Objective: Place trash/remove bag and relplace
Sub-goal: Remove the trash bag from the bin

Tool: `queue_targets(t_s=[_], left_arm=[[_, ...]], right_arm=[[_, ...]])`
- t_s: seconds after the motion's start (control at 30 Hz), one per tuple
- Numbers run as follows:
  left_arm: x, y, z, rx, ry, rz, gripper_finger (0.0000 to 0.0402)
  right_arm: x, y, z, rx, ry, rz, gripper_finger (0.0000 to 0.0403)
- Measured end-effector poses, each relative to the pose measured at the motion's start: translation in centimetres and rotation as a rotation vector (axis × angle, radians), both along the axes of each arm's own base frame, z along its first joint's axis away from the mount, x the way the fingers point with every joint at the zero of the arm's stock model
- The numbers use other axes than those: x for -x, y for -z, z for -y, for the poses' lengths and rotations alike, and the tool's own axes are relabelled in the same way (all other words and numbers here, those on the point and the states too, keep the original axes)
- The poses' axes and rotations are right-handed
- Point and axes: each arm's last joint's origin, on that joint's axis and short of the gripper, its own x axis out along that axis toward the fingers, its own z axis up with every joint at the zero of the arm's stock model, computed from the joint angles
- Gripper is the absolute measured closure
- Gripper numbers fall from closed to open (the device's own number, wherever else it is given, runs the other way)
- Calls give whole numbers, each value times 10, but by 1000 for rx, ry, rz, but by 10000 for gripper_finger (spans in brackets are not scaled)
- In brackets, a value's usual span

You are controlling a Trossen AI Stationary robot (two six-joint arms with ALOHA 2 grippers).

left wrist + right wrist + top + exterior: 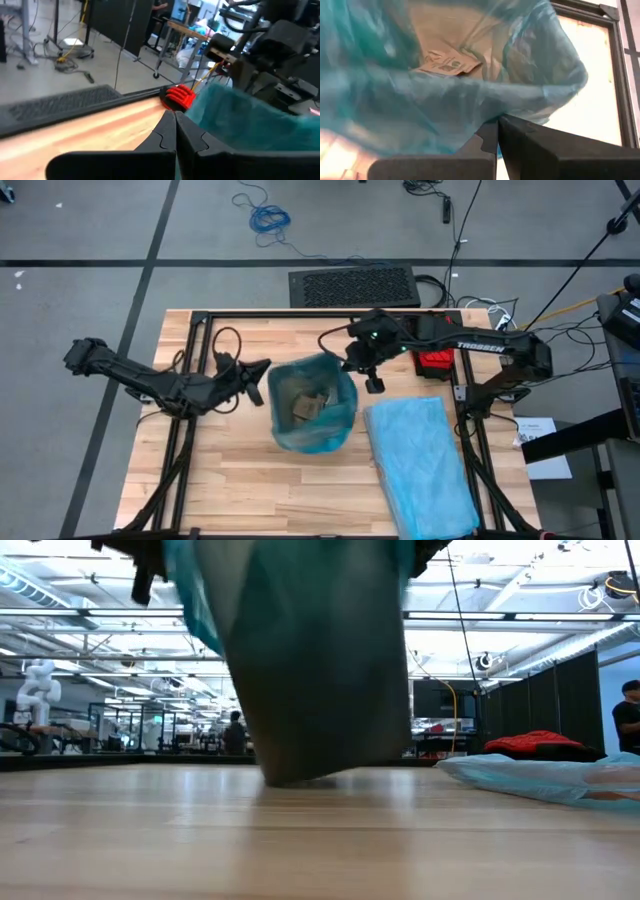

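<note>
The dark right arm holds a crinkly, translucent teal-green bag [313,408] open at the middle of the pale wooden table [240,480]. The left gripper [262,376] is shut and empty beside one side of the rim, the right gripper [372,383] pinches the thin film at the other, with its fingers clamped together on plastic. Crumpled brown paper trash [305,402] and a tan card lie inside. A paler sky-blue bag [420,465] lies flat just beside it, a red glove [434,362] near the far edge.
</note>
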Motion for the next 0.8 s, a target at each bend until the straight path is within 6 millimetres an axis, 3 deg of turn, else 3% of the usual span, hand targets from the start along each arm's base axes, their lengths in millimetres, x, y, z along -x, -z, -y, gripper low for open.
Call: queue_targets(t_s=[0.17,0.27,0.53,0.7,0.8], left_arm=[[0,-25,-4,-37,1,-71,401],[1,-26,-8,-21,-20,-116,401],[11,-6,-20,75,-109,-251,401],[29,11,-31,211,-202,-362,401],[31,19,-31,279,-170,-394,401]], right_arm=[[8,-7,0,39,32,8,403],[15,-13,2,69,70,11,403],[30,-23,10,78,119,28,403],[34,-21,14,63,143,-4,403],[36,-19,12,8,128,-35,403]])
